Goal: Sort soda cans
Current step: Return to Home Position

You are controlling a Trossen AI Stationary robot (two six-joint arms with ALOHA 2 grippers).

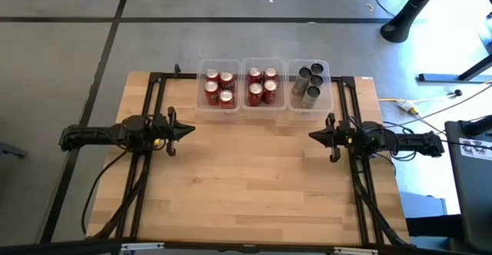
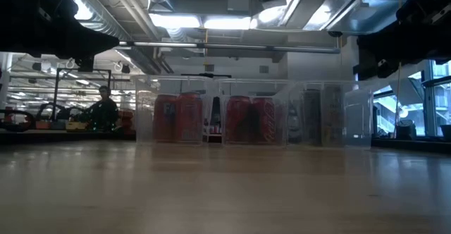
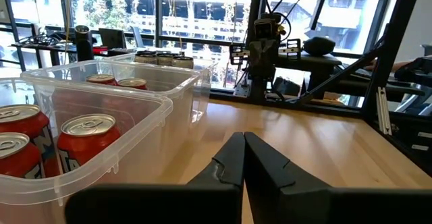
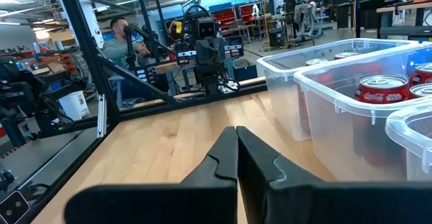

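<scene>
Along the table's (image 1: 246, 190) far edge, three clear bins (image 1: 265, 60) in a row: red soda cans (image 1: 226, 96) fill the left and middle bins, four each; four dark soda cans (image 1: 311, 82) fill the right. All stand upright, long axis vertical, tops up. Left gripper (image 1: 190, 130) and right gripper (image 1: 311, 135) sit at mid-table, pincers closed, empty.

Dark jointed arms (image 1: 108, 137), black cables (image 1: 98, 186)

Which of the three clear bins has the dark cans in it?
The end bin nearest the right gripper: it holds dark cans, while the middle bin and the other end bin hold only red cans.
</scene>
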